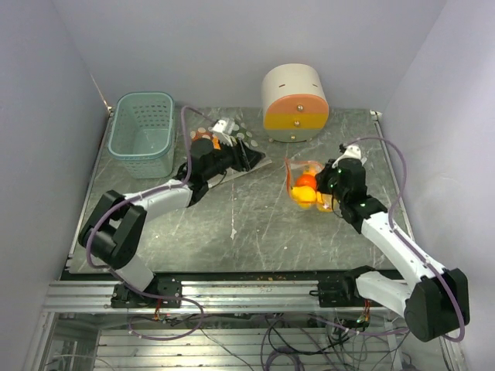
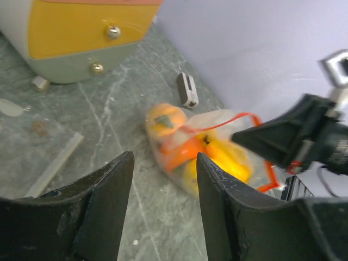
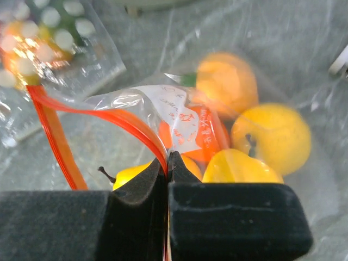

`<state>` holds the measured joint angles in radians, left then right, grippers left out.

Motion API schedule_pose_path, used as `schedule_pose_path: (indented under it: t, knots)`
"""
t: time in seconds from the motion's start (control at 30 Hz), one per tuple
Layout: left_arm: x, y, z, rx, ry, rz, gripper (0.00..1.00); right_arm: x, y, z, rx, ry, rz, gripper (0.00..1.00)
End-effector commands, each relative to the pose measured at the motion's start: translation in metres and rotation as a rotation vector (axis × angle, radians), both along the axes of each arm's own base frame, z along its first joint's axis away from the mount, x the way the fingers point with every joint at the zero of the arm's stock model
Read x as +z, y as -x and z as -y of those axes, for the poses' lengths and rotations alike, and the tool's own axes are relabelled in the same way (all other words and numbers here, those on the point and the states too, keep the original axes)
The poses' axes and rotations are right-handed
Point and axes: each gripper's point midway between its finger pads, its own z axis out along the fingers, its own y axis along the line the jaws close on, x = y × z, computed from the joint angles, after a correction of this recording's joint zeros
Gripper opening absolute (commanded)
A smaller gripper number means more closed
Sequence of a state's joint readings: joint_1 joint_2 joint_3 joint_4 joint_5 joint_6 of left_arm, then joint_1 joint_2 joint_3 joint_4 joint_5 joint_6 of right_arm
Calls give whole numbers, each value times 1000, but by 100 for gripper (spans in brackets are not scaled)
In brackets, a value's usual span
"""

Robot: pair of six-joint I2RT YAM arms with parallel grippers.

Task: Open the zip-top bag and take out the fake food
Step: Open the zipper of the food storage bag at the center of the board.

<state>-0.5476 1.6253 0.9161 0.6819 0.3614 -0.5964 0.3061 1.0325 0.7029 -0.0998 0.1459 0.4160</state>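
The clear zip-top bag (image 1: 303,185) with an orange zip strip lies right of the table's centre. It holds the fake food (image 3: 272,133): yellow and orange glossy fruits, also seen in the left wrist view (image 2: 217,157). My right gripper (image 1: 328,185) is shut on the bag's orange zip rim (image 3: 109,117), its fingertips (image 3: 179,168) pressed together over the strip. The bag's mouth gapes open to the left of them. My left gripper (image 1: 249,158) is open and empty, over the table left of the bag and pointing towards it (image 2: 163,179).
A cream-and-orange round container (image 1: 294,100) stands at the back centre. A teal basket (image 1: 143,131) stands at the back left. A flat clear dotted bag (image 1: 220,135) lies under the left arm. A small black-and-white object (image 2: 187,89) lies near the right wall.
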Motion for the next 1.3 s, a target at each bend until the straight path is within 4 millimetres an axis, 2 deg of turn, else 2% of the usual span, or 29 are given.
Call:
schedule_pose_path:
  t: [0.0, 0.13, 0.2, 0.23, 0.33, 0.43, 0.57, 0.67, 0.97, 1.1, 1.27]
  knots:
    - [-9, 20, 13, 62, -149, 92, 58, -33, 1, -21, 20, -88, -44, 0]
    - [-32, 44, 40, 8, -248, 126, 58, -61, 10, -48, 93, -85, -109, 0]
    - [-40, 59, 55, -30, -286, 165, 58, -65, 13, -54, 108, -90, -117, 0]
    - [-42, 72, 67, -61, -303, 193, 58, -64, 15, -56, 122, -98, -108, 0]
    - [-56, 95, 87, -113, -364, 250, 58, -54, 19, -60, 157, -127, -63, 0]
    - [-72, 105, 102, -148, -400, 273, 58, -44, 23, -64, 187, -144, -35, 0]
    - [-85, 106, 116, -183, -395, 291, 56, -37, 30, -66, 220, -155, -15, 0]
    - [-95, 98, 125, -185, -422, 296, 55, -36, 35, -67, 230, -170, -4, 0]
    - [-98, 74, 137, -129, -470, 346, 70, -43, 45, -68, 249, -188, -22, 0]
    - [-113, 70, 143, -156, -527, 362, 72, -41, 46, -68, 253, -192, -20, 0]
    - [-141, 80, 146, -230, -541, 346, 72, -29, 44, -70, 265, -191, 6, 0]
